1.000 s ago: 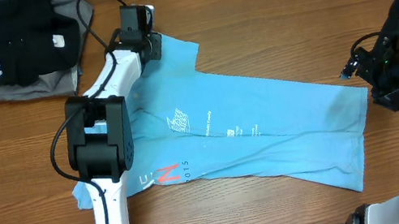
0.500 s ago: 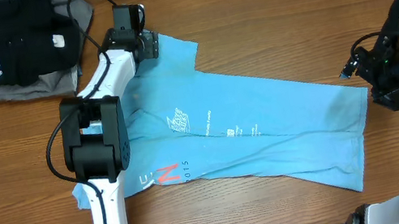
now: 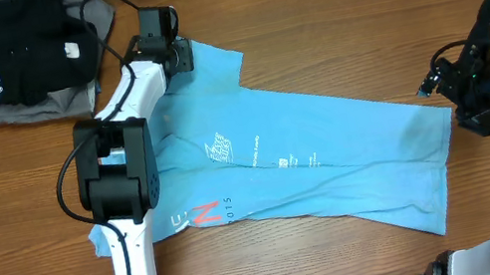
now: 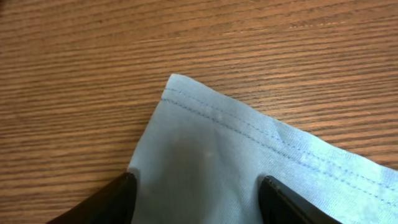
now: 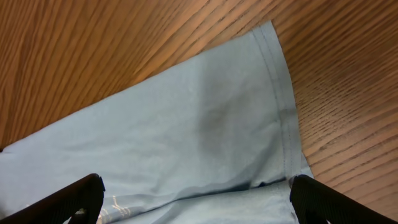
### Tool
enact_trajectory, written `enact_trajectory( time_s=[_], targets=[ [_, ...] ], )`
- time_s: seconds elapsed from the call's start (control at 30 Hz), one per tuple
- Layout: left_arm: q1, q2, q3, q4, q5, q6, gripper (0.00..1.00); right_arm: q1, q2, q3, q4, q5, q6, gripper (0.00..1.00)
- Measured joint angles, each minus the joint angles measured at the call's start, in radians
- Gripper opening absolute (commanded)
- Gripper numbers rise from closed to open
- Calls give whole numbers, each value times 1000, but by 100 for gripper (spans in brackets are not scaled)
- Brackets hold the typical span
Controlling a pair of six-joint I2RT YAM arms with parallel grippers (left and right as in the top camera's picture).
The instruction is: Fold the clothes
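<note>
At the far left a stack of black and grey clothes (image 3: 28, 62) sits near the table's back edge, close beside your work, but leave it be. Your left gripper (image 4: 199, 204) is low over the back left corner of the light blue T-shirt (image 3: 322, 169), fingers well apart on either side of the hemmed corner and holding nothing, since the cloth lies flat on the wood between them. To take this corner well, I would come down until both fingers (image 4: 118, 199) bracket the stitched hem, then close on the doubled seam, not the thin cloth behind it, and lift only enough to free it. The shirt lies spread in a long slant across the middle of the table, print side up, with creases running toward its right end. There your right gripper (image 5: 198, 204) hovers over the other hemmed corner, spread as wide as it goes and empty; match its pinch to the left one so the edge rises evenly. The wooden table (image 3: 337, 30) is smooth and bare in front of the shirt, leaving room to carry a fold toward you. Nothing of the room beyond the tabletop shows.
</note>
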Motion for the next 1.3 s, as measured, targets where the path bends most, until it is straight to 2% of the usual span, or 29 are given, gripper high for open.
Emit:
enact_trajectory(
  time_s=[0.1, 0.17, 0.43, 0.47, 0.5, 0.53, 0.63, 0.67, 0.7, 1.07, 1.3],
  targets=[
    [0, 0, 0, -6, 12, -14, 55, 0, 0, 0, 0, 0, 0, 100],
    [0, 0, 1, -11, 16, -19, 46, 0, 0, 0, 0, 0, 0, 100],
    [0, 0, 3, -23, 35, -29, 30, 0, 0, -1, 0, 0, 0, 100],
    [0, 0, 3, -23, 36, -29, 34, 0, 0, -1, 0, 0, 0, 100],
    [0, 0, 3, -23, 37, -29, 60, 0, 0, -1, 0, 0, 0, 100],
    [0, 0, 3, -24, 35, -29, 61, 0, 0, -1, 0, 0, 0, 100],
    [4, 0, 3, -27, 31, -29, 13, 0, 0, -1, 0, 0, 0, 100],
    [5, 0, 3, -27, 35, -32, 6, 0, 0, -1, 0, 0, 0, 100],
    [5, 0, 4, -27, 36, -32, 4, 0, 0, -1, 0, 0, 0, 100],
    [5, -1, 4, -29, 29, -29, 4, 0, 0, -1, 8, 35, 19, 100],
    [5, -1, 4, -29, 29, -29, 4, 0, 3, -2, 71, 98, 48, 100]
  ],
)
